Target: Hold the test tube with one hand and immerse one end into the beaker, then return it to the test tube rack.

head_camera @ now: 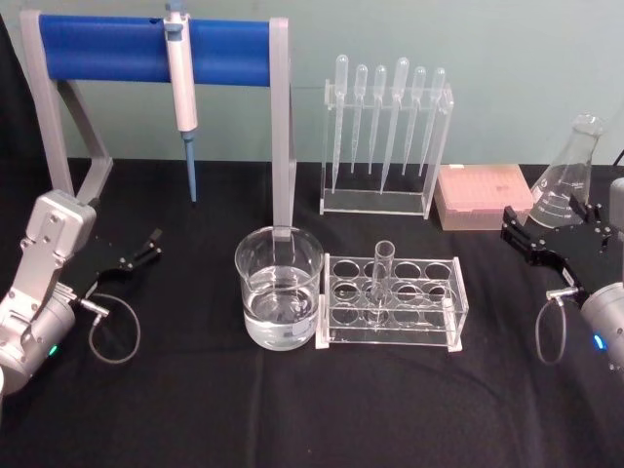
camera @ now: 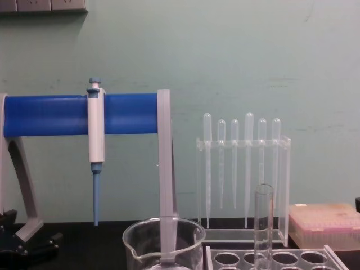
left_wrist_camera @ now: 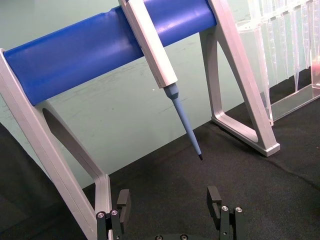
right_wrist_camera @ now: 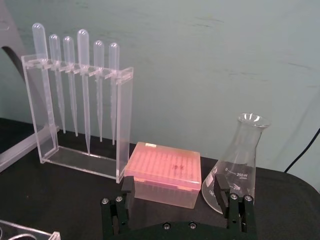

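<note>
One tube (head_camera: pixel 380 278) stands in one holed rack (head_camera: pixel 392 300) at centre frame. One beaker (head_camera: pixel 279 286) sits left of it. Six pipettes (head_camera: pixel 379 117) hang in one rack (head_camera: pixel 386 146) at upper centre. One pipettor (head_camera: pixel 181 78) hangs upper left on one stand (head_camera: pixel 146 49). One flask (head_camera: pixel 568 174) and one pink box (head_camera: pixel 484 195) sit right. Two grippers: left (head_camera: pixel 154 244), right (head_camera: pixel 509 226).

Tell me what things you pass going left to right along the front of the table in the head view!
left gripper → beaker → test tube standing in its clear rack → right gripper
</note>
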`<state>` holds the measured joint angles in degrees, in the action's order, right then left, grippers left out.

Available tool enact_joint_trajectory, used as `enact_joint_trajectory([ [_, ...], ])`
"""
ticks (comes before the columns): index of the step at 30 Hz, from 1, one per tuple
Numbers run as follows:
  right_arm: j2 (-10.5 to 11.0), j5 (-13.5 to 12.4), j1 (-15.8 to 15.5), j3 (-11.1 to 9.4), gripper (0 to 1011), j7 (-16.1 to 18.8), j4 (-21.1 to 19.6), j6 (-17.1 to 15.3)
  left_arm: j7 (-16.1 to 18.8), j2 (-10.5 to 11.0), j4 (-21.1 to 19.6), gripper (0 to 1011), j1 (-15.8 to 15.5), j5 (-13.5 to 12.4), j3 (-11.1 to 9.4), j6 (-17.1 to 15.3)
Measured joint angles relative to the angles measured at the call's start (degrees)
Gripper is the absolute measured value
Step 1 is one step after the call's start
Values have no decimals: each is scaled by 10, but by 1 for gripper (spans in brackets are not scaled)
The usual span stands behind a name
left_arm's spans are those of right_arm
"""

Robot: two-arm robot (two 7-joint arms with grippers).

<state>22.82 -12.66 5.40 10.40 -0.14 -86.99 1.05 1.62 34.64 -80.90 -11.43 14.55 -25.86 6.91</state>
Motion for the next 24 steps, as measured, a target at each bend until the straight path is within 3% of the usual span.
enact_joint_trajectory([
  [3,1,11,-2,2,1003,6,5,7,0,0,0,1000,0,0,0,0],
  [24,0,8,-1,1,1003,4,4,5,0,0,0,1000,0,0,0,0],
])
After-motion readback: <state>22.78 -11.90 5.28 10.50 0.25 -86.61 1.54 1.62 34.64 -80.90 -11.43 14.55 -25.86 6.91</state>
